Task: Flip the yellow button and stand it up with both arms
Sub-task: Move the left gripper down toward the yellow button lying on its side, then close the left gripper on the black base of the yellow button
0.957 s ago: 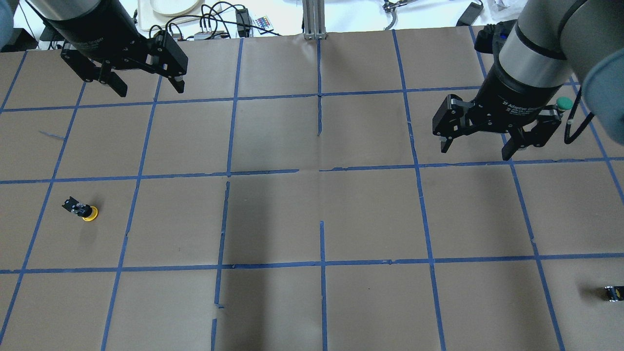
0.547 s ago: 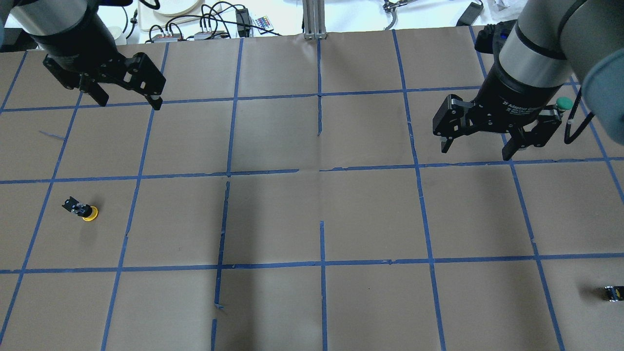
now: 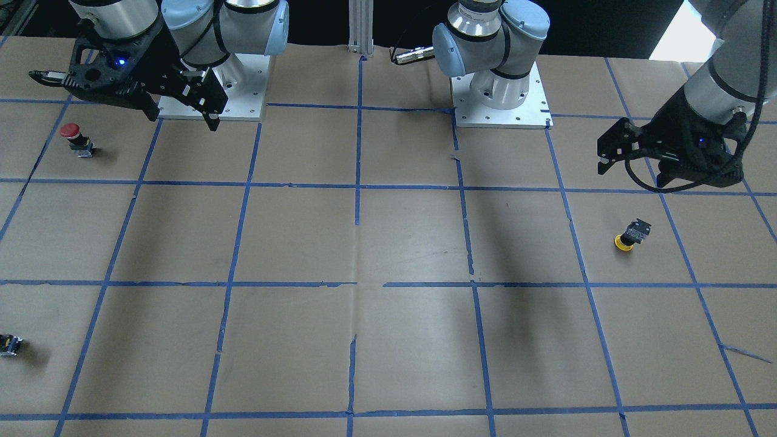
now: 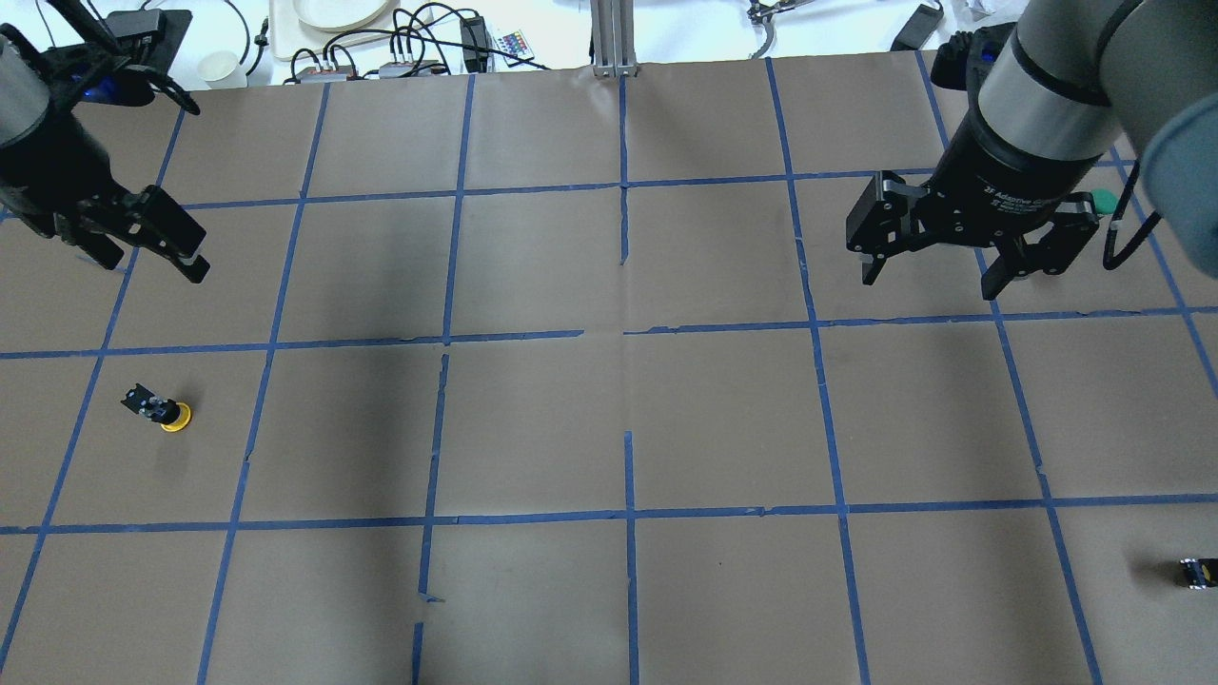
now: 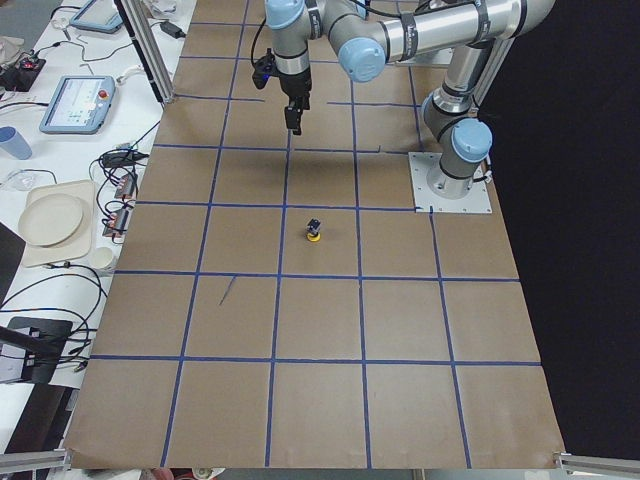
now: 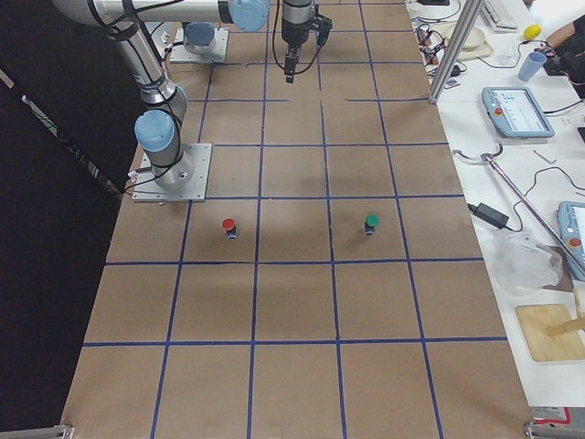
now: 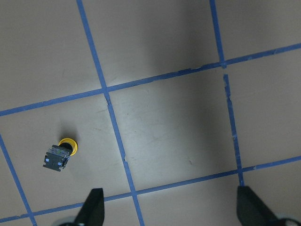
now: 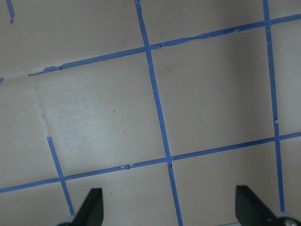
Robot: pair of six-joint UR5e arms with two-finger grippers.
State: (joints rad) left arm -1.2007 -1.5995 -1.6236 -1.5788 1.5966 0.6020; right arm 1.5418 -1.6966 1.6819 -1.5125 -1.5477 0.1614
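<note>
The yellow button (image 7: 61, 153) is being shown from above by the left wrist camera. It is standing upside down on its cap on the brown surface (image 4: 533, 428), inside one square of the blue tape grid (image 7: 109, 106), near a tape line but not touching it. The left pincer (image 7: 171, 212) is being held in the air near it, off to one side, spread wide, with nothing being gripped.

The button is being judged light, hard and stiff. Its round cap is being judged smooth and apt to slip or roll, so the blocky dark body, with its flat faces, is being judged the better place to be gripped. Being so small, it could be skidded away by a careless touch.

Farther off, across the surface, the right pincer (image 4: 931, 283) is being held in the air, likewise spread wide and empty. Farther still, a green button (image 6: 370, 222) and a red button (image 3: 74, 138) are being shown upright. Both are well apart from the yellow button, and neither is being judged to be in the way.
</note>
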